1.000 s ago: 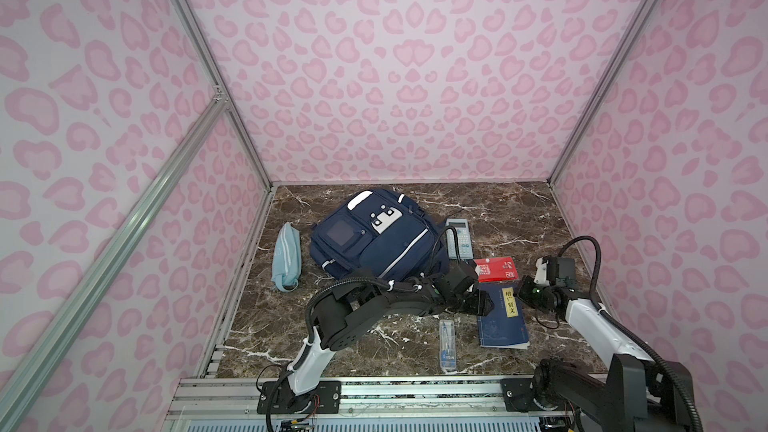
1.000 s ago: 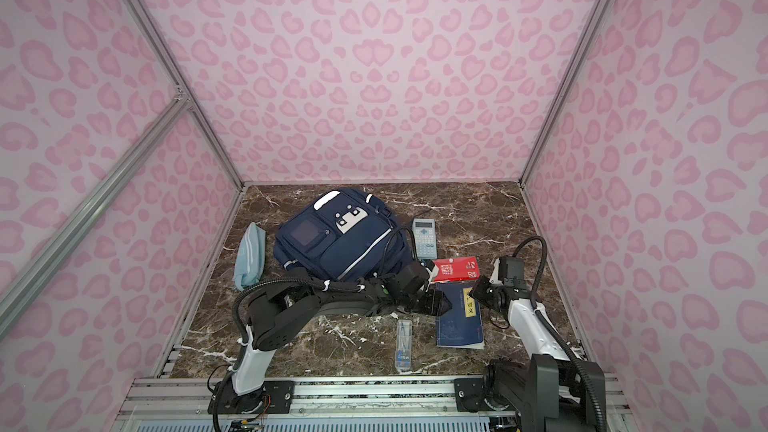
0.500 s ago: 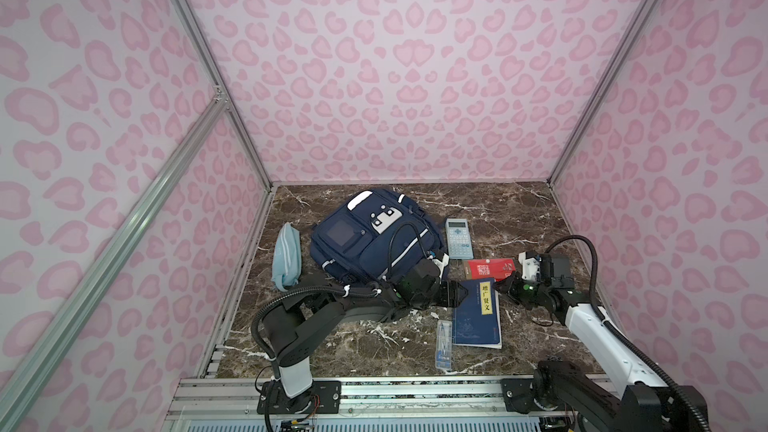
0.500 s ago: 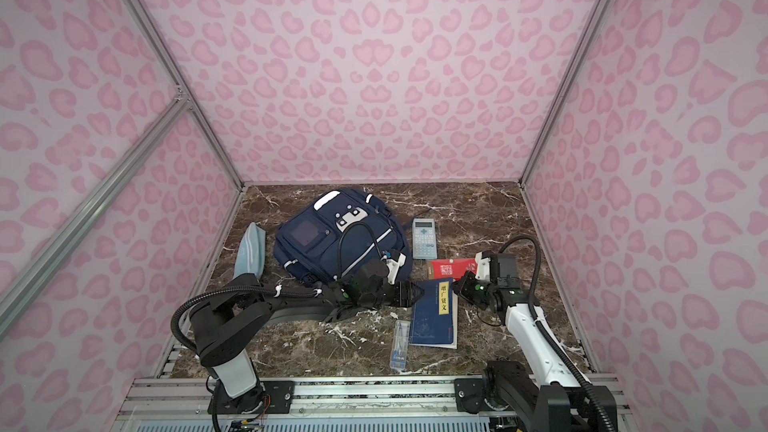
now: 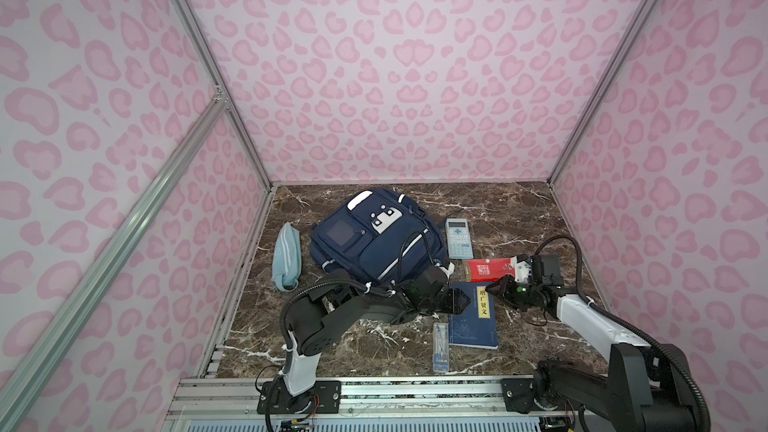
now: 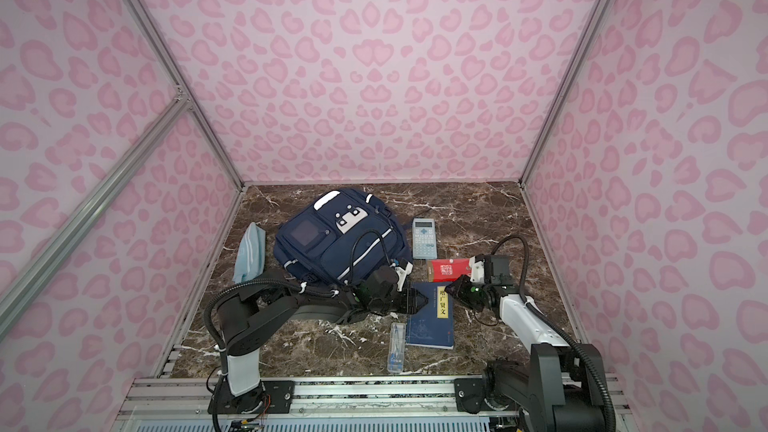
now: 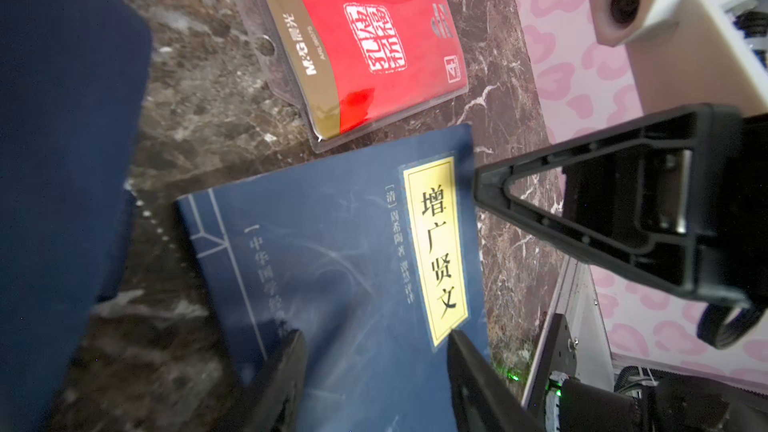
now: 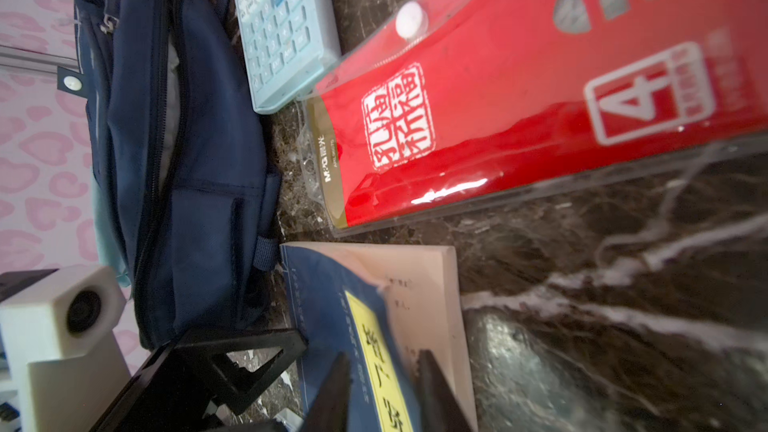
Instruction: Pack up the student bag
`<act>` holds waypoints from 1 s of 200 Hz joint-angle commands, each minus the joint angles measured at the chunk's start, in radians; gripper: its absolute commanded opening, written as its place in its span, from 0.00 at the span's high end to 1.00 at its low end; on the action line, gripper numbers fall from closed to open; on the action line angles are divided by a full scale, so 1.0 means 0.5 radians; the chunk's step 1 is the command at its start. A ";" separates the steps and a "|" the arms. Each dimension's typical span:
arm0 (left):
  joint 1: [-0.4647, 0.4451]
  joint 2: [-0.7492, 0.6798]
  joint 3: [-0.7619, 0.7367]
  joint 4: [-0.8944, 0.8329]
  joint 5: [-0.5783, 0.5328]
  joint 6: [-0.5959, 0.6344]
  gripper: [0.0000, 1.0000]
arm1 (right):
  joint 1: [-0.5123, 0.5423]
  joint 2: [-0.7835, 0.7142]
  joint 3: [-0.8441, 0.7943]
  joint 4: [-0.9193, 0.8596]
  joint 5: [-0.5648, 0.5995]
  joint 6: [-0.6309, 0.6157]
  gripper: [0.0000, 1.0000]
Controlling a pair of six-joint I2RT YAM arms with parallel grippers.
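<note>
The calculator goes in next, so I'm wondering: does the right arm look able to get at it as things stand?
Probably yes. The calculator lies flat beside the student bag, its keys uncovered. Only the red pouch lies between it and the right gripper, and that looks flat enough to pass over.

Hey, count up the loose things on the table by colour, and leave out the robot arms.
Dark blue: 2, backpack and book
Light blue: 2, pencil pouch and calculator
Red: 1, packet
See-through: 1, slim case
Total: 6
</note>
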 commanded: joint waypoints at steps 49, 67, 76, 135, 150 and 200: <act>-0.002 0.025 0.013 -0.133 -0.029 -0.030 0.43 | -0.007 0.190 -0.061 0.194 -0.167 -0.091 0.77; 0.000 0.033 0.023 -0.144 -0.026 -0.030 0.44 | -0.012 0.178 -0.068 0.198 -0.167 -0.105 0.88; -0.002 0.036 0.027 -0.146 -0.022 -0.031 0.44 | -0.015 0.160 -0.071 0.196 -0.166 -0.105 0.95; -0.013 -0.215 0.141 -0.813 -0.483 0.215 0.41 | -0.075 0.099 -0.011 -0.088 0.100 -0.157 0.72; -0.013 -0.223 0.111 -0.828 -0.441 0.213 0.41 | -0.066 0.062 -0.025 -0.109 0.113 -0.155 0.47; -0.040 -0.018 0.157 -0.654 -0.182 0.173 0.40 | 0.003 0.113 -0.097 -0.005 0.029 -0.102 0.39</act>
